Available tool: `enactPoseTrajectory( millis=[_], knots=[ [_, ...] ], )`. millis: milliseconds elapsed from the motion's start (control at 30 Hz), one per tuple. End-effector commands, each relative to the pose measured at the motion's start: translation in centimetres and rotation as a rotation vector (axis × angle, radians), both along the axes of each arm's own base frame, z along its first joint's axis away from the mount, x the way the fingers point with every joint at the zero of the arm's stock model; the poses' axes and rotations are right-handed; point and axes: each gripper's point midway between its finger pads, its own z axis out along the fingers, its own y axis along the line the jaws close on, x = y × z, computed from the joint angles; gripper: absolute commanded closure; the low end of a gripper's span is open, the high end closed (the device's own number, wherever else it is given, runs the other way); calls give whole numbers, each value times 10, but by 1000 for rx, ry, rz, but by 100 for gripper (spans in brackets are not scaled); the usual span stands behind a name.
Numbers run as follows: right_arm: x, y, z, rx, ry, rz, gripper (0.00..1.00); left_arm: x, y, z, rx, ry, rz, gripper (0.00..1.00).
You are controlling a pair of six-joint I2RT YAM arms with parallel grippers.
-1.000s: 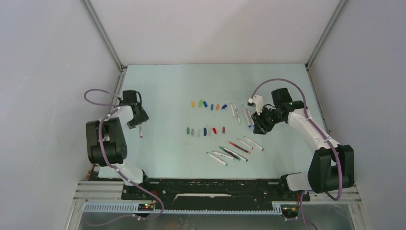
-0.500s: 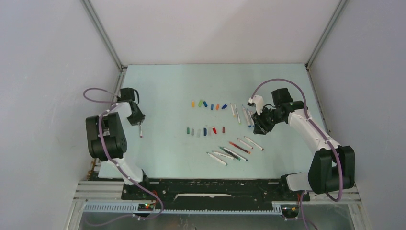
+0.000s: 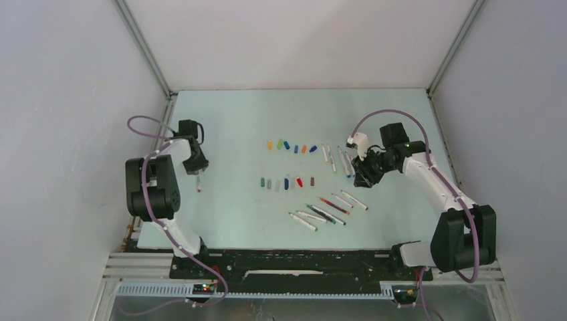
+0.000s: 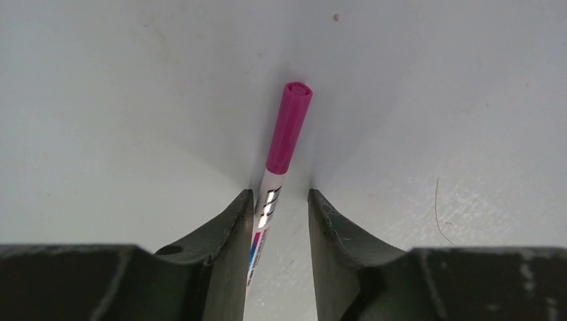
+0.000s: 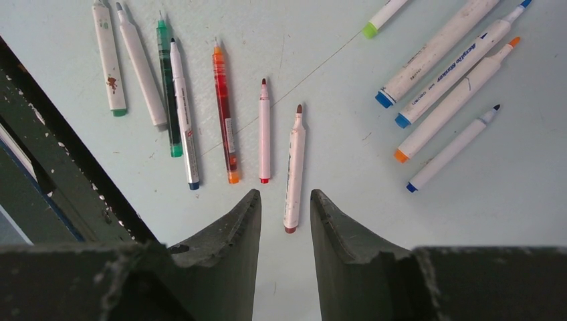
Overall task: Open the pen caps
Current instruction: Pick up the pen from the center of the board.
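Jaws on the left pincer point(image 4: 279, 194) sat partly spread and weren't pinching anything, as far as the wrist view showed. A white pen point(image 4: 266, 212) ran up between them, leaning on one finger point(image 4: 227, 234) with a clear gap to the other. That pen had its magenta cap point(image 4: 289, 127) on, poking out past the tips over the bare surface point(image 4: 120, 100). From above, this arm was way over on the left, well apart from everything else.

Over on the other side the right pincer point(image 5: 285, 194) was spread about the same and had nothing in it. It hung over a row of uncapped pens point(image 5: 180, 114). A brown-tipped pen point(image 5: 293, 167) had its near end showing in the gap between the jaws, with a red-tipped pen point(image 5: 265, 134) just beside it.

Loose pen caps point(image 3: 287, 145) were lined up in two short rows mid-surface, between the two arms. Yellow, green, blue and orange ones made up the far row, and the near row point(image 3: 286, 182) had green, grey, blue and red ones among them.
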Motion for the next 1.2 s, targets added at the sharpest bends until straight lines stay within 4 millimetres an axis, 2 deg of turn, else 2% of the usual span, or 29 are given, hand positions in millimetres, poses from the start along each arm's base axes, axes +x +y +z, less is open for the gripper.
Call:
enactPoseTrajectory(
  millis=[0,300,500,567,733,867,967,1033,1100,1167],
  knots=[
    [7,4,20,24,-66,18,64,-12,-7,3,19,72,-34,61],
    [7,4,20,29,-68,21,64,-23,-12,1,16,95,-43,68],
    [7,4,20,30,-65,21,64,-20,-17,3,-2,78,-55,91],
    [6,5,20,32,-63,22,64,-19,-19,9,-7,50,-59,99],
    [1,12,26,75,-62,45,64,-15,-34,34,-68,-77,-72,100],
    [-7,24,37,139,-66,87,64,-18,-62,50,-196,-227,-90,100],
    [-15,35,46,193,-73,130,64,-24,-92,65,-315,-366,-128,100],
    [-21,43,55,243,-77,160,64,-27,-115,80,-407,-475,-168,100],
    [-28,52,65,306,-71,186,64,-32,-150,100,-543,-587,-240,100],
    [-35,60,75,375,-61,213,62,-37,-182,129,-667,-723,-317,100]
  ],
)
